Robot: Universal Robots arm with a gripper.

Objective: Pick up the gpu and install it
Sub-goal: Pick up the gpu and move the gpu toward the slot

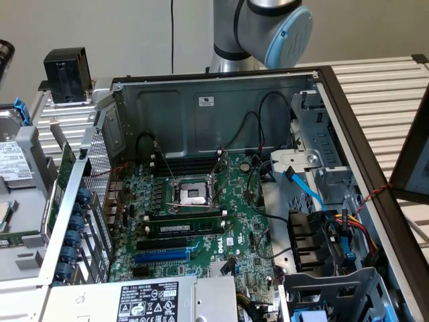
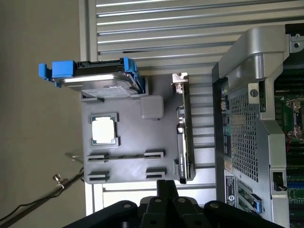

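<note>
1. Exterior view: close, looking steeply down into the open computer case [image 1: 201, 114], facing the arm [image 1: 261, 27] behind it.
2. Wrist view: looking past the gripper [image 2: 166, 184] onto the parts tray [image 2: 128, 137] ahead of it.
3. Shared: the case's perforated rear panel [image 1: 99, 181] [image 2: 242, 128].

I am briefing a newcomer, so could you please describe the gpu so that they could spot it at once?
Beside the open computer case lies a grey parts tray. The gpu stands on edge along the tray's side nearest the case. Unlike the blue-railed hard drive and the square processor lying flat, it is a thin upright card with a silver bracket at one end.
</note>
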